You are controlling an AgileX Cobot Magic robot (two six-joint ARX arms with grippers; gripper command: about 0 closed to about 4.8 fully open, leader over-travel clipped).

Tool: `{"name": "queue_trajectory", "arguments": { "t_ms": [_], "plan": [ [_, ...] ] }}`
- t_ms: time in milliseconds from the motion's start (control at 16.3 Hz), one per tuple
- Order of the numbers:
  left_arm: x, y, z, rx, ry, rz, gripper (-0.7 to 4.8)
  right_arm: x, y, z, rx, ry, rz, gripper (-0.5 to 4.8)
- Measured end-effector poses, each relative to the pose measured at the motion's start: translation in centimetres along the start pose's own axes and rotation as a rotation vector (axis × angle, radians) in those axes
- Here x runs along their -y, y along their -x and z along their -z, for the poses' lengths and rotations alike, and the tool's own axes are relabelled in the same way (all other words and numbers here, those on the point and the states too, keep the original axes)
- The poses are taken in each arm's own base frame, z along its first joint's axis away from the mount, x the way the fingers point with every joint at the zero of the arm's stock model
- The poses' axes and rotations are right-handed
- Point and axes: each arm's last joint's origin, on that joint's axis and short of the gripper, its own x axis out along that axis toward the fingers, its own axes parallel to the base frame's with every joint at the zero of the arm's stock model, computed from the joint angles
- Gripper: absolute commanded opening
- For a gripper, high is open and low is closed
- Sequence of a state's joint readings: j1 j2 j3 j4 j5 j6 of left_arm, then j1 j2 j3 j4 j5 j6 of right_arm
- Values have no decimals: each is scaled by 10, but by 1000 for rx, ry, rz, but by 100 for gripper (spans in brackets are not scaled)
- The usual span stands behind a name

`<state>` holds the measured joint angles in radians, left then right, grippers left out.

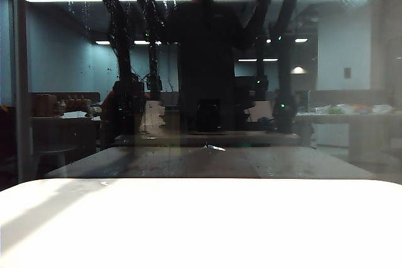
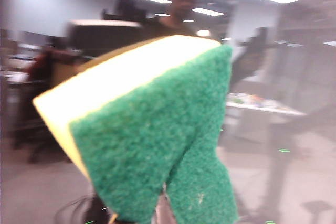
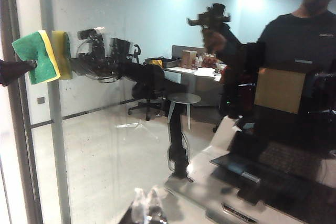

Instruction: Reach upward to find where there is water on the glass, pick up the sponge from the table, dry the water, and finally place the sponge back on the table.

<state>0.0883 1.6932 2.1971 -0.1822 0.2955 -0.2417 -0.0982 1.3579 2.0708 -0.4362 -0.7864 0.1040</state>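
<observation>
Exterior view: the white table (image 1: 201,224) lies bare below the glass (image 1: 352,92); water (image 1: 80,4) streaks show high on the pane's left side. No real gripper shows here.

Left wrist view: the left gripper (image 2: 160,214) is clamped on the sponge (image 2: 152,135), so wiping is in hand.

Right wrist view: the sponge (image 3: 38,56) sits against the pane. The right gripper is shut on nothing. Next, I judge, press and sweep across the streaks.

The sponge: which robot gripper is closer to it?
Left. The left gripper is shut on the sponge, holding it up against the glass. The right gripper's tips are in view; its camera sees the sponge from off to one side.
</observation>
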Motion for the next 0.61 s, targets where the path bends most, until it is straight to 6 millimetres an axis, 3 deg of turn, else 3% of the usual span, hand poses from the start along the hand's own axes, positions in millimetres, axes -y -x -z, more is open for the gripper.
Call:
{"name": "queue_trajectory", "arguments": {
  "t_ms": [246, 614],
  "plan": [
    [51, -24, 23, -10, 54, 190, -5, 0, 0, 0, 0, 0, 1, -6],
    [132, -60, 85, -104, 140, 402, -6, 0, 0, 0, 0, 0, 0, -6]
  ]
}}
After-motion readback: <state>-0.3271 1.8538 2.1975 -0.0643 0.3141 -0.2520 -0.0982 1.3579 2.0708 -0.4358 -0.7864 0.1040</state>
